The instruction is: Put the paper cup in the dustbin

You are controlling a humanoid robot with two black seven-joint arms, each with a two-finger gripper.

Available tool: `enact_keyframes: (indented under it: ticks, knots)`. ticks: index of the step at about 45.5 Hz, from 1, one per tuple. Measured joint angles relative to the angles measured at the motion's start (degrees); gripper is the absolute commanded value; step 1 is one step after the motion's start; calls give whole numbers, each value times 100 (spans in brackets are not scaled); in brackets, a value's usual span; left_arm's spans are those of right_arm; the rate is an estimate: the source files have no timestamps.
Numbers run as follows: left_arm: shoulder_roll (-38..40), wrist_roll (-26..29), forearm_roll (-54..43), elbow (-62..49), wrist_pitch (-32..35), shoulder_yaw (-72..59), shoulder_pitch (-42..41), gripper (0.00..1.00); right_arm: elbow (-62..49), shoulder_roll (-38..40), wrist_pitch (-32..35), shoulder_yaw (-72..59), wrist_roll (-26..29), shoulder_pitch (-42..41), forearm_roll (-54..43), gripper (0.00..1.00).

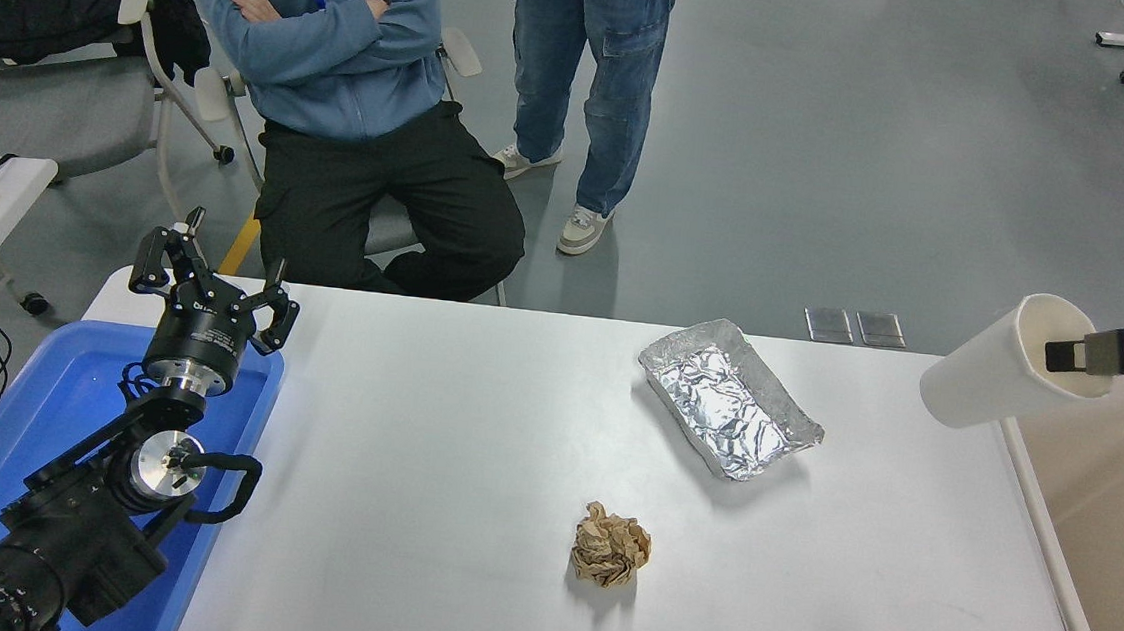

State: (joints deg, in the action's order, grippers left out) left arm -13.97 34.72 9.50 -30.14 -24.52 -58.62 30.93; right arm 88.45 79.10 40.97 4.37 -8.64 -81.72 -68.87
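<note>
Right gripper (1070,356) pinches the paper cup (994,375) by its rim, one finger inside, cup tipped sideways in the air at the dustbin's (1043,514) far left rim, likely for the drop. Left gripper (213,290), fingers spread wide, sits parked over the blue tray (33,414) at desk (433,426) left.

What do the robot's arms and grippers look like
Both arms are black. The left gripper has open linkage fingers on a round black wrist with small white lettering, a silver ring below it, a silver disc at the joint and a black cable loop. Of the right gripper, only a black and grey tip shows.
</note>
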Motion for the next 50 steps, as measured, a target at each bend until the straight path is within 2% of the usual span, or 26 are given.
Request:
enact_keyframes:
  ticks: [6, 18, 34, 50]
  knots:
    - [0, 0, 0, -1, 0, 0, 0, 100, -353, -48, -200, -14, -28, 183, 132, 0]
    - [0, 0, 0, 0, 0, 0, 0, 100, -1252, -278, -1015, -17, -200, 832, 818, 0]
    - [0, 0, -2, 2, 0, 0, 0, 100, -2655, -698, -1973, 18, -438, 2081, 2630, 0]
    - [0, 0, 0, 1, 0, 0, 0, 100, -3607, -1355, -2866, 75, -624, 3453, 4416, 0]
